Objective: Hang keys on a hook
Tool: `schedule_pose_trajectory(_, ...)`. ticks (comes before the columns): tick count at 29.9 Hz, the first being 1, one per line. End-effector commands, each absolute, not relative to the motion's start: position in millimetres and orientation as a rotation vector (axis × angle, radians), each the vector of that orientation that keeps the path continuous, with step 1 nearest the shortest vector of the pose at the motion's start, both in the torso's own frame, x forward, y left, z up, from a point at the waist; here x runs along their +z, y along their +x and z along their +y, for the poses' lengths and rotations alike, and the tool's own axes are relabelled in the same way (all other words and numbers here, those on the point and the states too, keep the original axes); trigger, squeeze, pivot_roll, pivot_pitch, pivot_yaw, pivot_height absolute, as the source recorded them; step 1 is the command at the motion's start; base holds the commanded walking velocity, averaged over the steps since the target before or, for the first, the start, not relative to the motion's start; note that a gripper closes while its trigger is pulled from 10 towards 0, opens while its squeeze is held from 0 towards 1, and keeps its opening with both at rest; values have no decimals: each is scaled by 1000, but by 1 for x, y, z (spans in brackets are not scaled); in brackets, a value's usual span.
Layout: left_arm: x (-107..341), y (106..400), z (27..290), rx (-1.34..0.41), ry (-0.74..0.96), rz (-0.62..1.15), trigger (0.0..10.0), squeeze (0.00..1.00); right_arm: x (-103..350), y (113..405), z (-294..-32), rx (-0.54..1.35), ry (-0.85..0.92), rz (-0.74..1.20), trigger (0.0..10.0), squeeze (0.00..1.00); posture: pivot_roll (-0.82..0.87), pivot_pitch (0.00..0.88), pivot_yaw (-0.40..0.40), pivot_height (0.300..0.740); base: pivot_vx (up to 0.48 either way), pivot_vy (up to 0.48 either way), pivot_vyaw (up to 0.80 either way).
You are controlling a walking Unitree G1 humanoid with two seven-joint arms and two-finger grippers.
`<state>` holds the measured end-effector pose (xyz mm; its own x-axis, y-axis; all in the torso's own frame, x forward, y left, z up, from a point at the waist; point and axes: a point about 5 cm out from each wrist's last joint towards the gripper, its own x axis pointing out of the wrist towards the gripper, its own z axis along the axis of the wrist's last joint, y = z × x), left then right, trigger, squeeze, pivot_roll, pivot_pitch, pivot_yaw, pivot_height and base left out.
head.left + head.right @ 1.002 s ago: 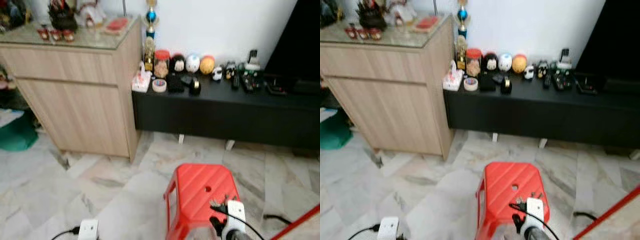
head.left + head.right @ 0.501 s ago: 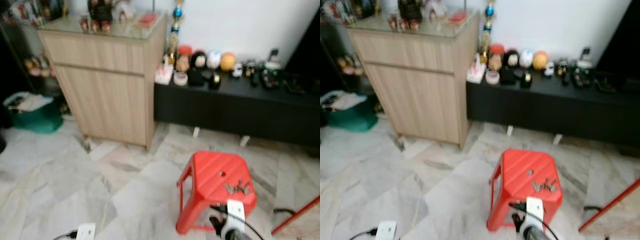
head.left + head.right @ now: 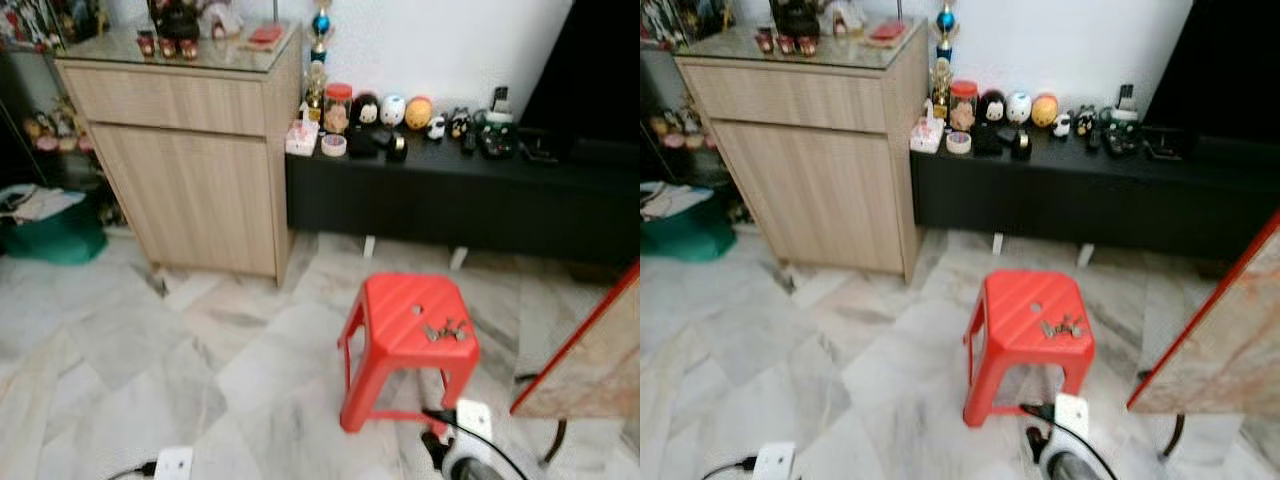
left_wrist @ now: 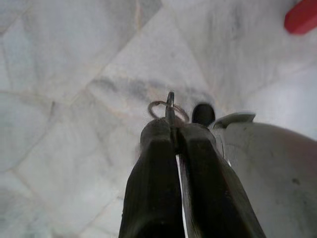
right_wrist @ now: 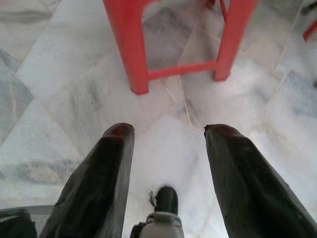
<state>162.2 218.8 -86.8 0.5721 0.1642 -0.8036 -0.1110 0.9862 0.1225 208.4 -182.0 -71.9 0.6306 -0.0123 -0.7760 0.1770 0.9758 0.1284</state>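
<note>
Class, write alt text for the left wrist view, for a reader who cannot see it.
The left gripper, its two long black fingers pressed together, pinches a thin metal key ring that pokes out past the fingertips. Below lies a pale grey-veined marble tile floor, with a corner of a red plastic stool at one edge.

A grey-veined marble floor [image 3: 150, 370] is seen before a white wall [image 3: 440, 45]; a wooden cabinet [image 3: 190, 160] is set beside a low black bench [image 3: 450, 205].

A bunch of small metal keys [image 3: 446, 329] lies flat on the red stool's [image 3: 395, 305] seat, near its right edge. A separate key ring [image 4: 167, 107] is pinched between the closed left gripper [image 4: 174, 130] fingers.
</note>
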Motion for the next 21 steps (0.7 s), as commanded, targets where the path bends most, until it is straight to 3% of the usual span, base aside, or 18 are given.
schedule_pose_trajectory(1,-89,160,214,150,63,959,10000,0,-74,203,-190,-137,203,895,10000,0,88,0,-49,740,0,0,0)
schedule_pose_trajectory(14,-87,165,212,128,75,937,10000,0,-74,203,-189,-150,209,898,10000,0,90,0,-49,740,0,0,0)
schedule_pose_trajectory(21,-87,165,212,131,75,935,10000,0,-74,203,-189,-145,206,900,10000,0,91,0,-51,740,0,-291,0)
